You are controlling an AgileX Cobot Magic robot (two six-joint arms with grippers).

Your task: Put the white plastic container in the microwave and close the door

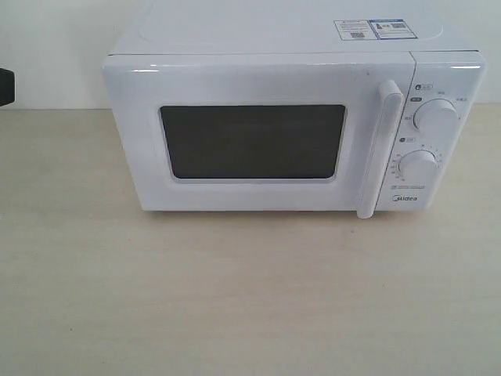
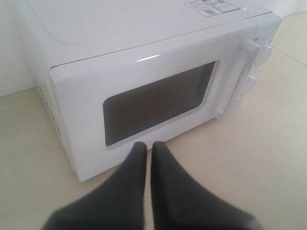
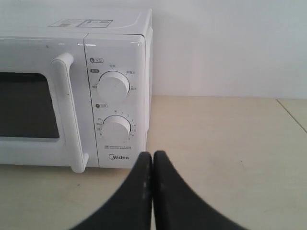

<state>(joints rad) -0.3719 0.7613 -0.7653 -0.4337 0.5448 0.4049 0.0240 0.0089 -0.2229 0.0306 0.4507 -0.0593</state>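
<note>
- Left tool (image 2: 148, 146): fingers together, holding nothing; well above the surface (image 1: 235, 305), pointed at the lower left part of the door (image 1: 250, 82), close in front of it.
- Microwave (image 1: 274, 31): upright at mid-surface, door shut flush; the dark window (image 1: 252, 141) shows nothing inside.
- White container: in no view; whether inside or elsewhere, cannot tell.
- Handle (image 1: 380, 149): long axis upright, on the door's right edge, just beside the dials (image 1: 436, 117).
- Right tool (image 3: 152, 154): fingers together, empty; held level, aimed just right of the dial panel, handle just to its left; judged the nearer arm for any pull on the door.
</note>
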